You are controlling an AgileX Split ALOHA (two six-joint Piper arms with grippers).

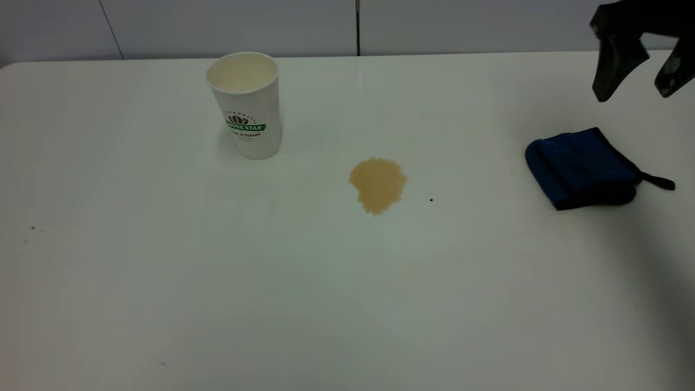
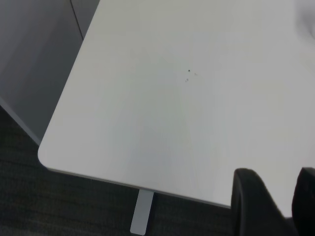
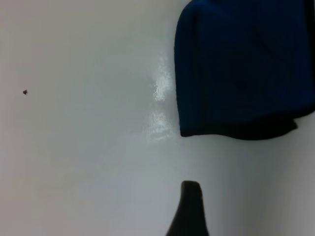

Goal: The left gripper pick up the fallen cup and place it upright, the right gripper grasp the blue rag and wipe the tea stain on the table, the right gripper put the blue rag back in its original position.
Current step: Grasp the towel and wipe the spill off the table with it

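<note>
The cup stands upright on the table at the back left, its cream inside showing. The tea stain, a light-brown puddle, lies near the middle, to the right of the cup. The blue rag lies folded at the right, its black loop tab pointing right. My right gripper hangs open above the rag, holding nothing. In the right wrist view the blue rag lies ahead of one of the fingers. My left gripper is open and empty over the table's corner, outside the exterior view.
A tiny black speck sits just right of the stain. Faint dark specks mark the table near its left end. Grey wall panels rise behind the back edge. Dark floor lies beyond the corner.
</note>
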